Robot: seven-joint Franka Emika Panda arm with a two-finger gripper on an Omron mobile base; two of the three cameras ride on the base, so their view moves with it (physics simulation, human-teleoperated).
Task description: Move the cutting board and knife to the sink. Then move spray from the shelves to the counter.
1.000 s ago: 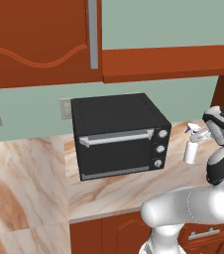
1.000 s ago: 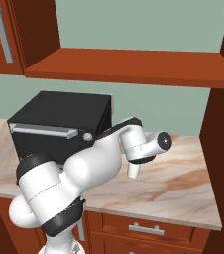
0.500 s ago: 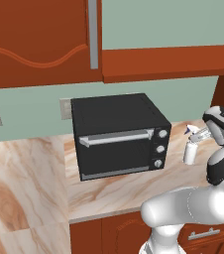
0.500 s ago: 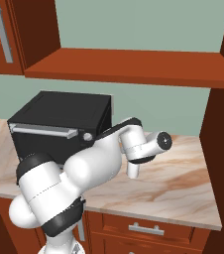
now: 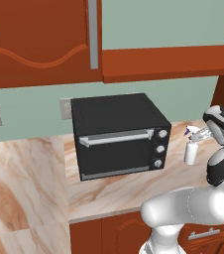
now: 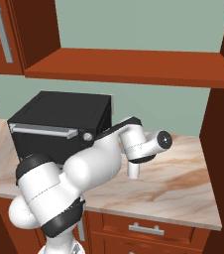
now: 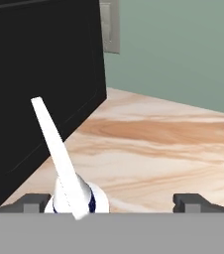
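1 spray (image 5: 191, 151) on marble counter (image 5: 29, 173)

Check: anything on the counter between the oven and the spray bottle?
Nothing. In the left base view, only bare counter separates the oven from the spray bottle, which stands upright beside it.

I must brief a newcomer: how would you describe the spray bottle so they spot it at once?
Find the black oven on the beige marble counter. On the side with its three knobs stands the spray, upright on the stone. It is small, white, with a pale trigger nozzle, slightly shorter than the oven.
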